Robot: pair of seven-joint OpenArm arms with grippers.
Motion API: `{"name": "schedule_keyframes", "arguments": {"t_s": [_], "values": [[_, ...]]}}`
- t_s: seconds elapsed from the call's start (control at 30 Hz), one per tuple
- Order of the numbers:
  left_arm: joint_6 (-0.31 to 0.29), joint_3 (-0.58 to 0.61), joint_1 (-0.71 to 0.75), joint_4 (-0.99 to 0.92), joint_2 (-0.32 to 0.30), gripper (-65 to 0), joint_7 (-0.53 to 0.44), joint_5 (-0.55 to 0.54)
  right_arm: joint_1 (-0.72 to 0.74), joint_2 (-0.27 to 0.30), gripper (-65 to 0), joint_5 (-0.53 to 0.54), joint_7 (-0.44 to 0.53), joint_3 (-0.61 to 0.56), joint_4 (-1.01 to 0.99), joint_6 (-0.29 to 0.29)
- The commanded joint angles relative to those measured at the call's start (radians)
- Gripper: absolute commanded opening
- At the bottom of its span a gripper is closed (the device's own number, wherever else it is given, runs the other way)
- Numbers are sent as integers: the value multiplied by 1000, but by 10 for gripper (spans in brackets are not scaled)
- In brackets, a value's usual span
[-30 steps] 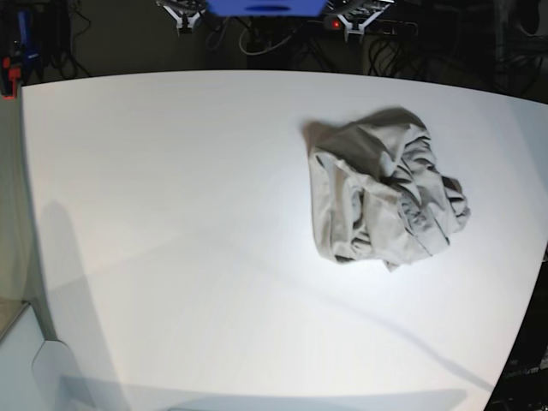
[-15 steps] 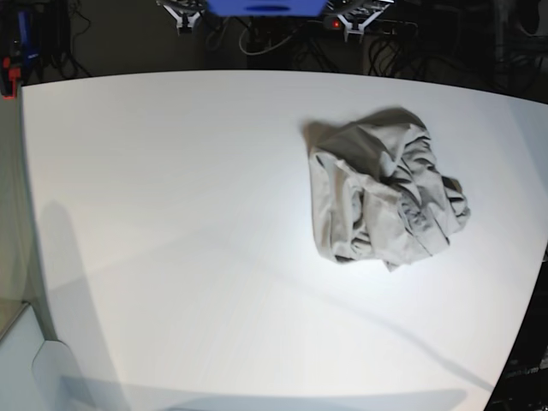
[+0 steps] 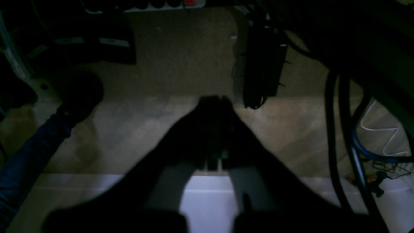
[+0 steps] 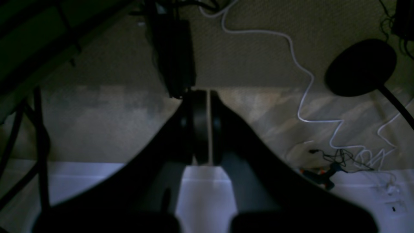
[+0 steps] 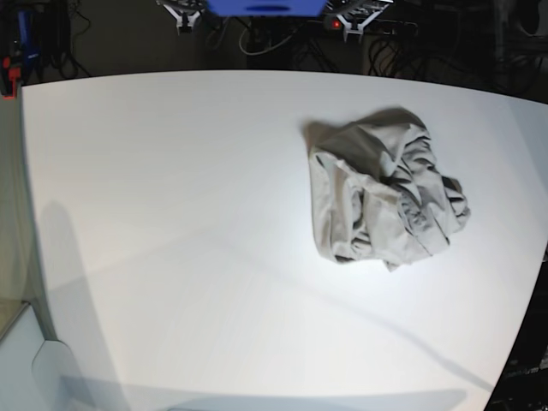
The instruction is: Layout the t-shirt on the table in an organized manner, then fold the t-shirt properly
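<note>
The light grey-beige t-shirt (image 5: 384, 193) lies crumpled in a heap on the right half of the white table (image 5: 171, 214). Both arms sit at the table's far edge, well away from the shirt. My left gripper (image 5: 353, 21) shows in the left wrist view (image 3: 214, 98) as a dark shape, shut and empty, over the floor beyond the table edge (image 3: 81, 184). My right gripper (image 5: 182, 15) shows in the right wrist view (image 4: 207, 94), also shut and empty, with the table edge (image 4: 81, 174) below it. The shirt is out of both wrist views.
A blue box (image 5: 265, 7) stands between the arm bases behind the table. Cables (image 4: 304, 84) and dark gear lie on the floor. A leg in blue trousers with a dark shoe (image 3: 77, 94) is at the left of the left wrist view.
</note>
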Motion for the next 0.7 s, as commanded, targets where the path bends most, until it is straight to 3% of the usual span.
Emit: {"name": "schedule_keyframes", "arguments": {"t_s": [0.0,0.57,0.67], "values": [[19,0,3,-2,2,-648,1,-1,-8,1,-650,-6,-3,-1,1,-32],[18,0,46,4,-4,-648,-6,0,-39,2,-650,-6,8,-3,10,-32],[13,0,107,116,-7,-648,-4,-1,-97,2,-650,-8,8,-4,82,-29]]}}
